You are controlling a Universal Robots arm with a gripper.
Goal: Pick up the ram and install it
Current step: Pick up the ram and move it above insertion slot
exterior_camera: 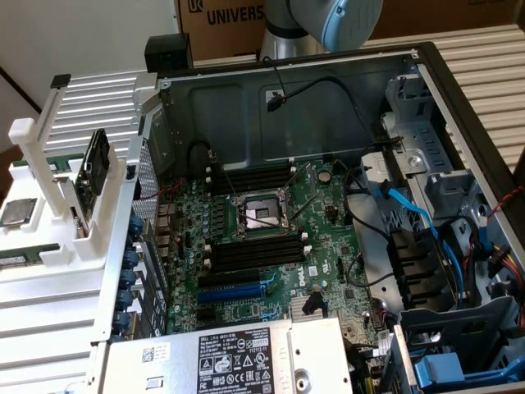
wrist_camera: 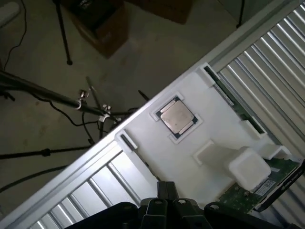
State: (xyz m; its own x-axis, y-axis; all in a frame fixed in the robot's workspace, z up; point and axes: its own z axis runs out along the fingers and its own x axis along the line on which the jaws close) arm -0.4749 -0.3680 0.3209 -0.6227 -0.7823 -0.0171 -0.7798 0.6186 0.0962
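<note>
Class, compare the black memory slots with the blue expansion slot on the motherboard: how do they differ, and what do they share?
Colour: the black memory slots have white end clips; the blue expansion slot is blue.
Place: the memory slots form two banks flanking the processor socket; the blue slot lies beyond them, nearer the power supply.
Shared: both run parallel on the motherboard and look empty.

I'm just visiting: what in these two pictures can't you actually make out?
- Ram, wrist view: it sits in the white tray, but the print on its label is too small to read.
- Gripper, wrist view: mostly cut off by the picture's edge.
- Robot arm, exterior view: cut off by the top edge.
- Sticker on the grey box, exterior view: print too small to read.
</note>
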